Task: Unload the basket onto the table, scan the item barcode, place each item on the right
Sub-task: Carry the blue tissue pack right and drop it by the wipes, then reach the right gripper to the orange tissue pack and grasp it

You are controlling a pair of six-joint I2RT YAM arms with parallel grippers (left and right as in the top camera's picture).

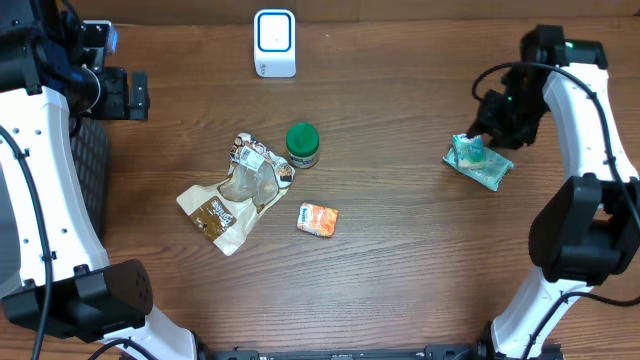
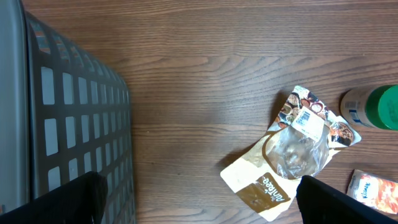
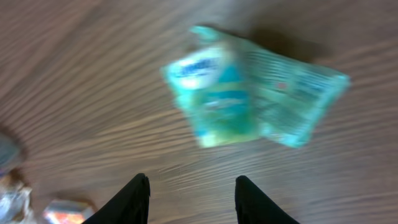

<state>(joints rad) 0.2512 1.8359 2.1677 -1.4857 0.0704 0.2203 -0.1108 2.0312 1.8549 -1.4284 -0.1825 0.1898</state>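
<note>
The right gripper (image 3: 194, 200) had its jaws apart, clamping nothing, which only the blurred right wrist view showed. The crumpled teal plastic packet (image 3: 249, 93) lay flat just below them, well right of the white box-shaped scanner (image 1: 275, 42). The left gripper (image 2: 199, 205) stood wide open and empty, well left of the scanner, beside a dark grid-walled basket (image 2: 81, 124) shown plainly by its wrist view.

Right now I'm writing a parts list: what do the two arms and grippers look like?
The left arm and right arm have white shells, black joints and thin black cables. The right arm carries a small green light. The left gripper and right gripper have black fingers.
</note>
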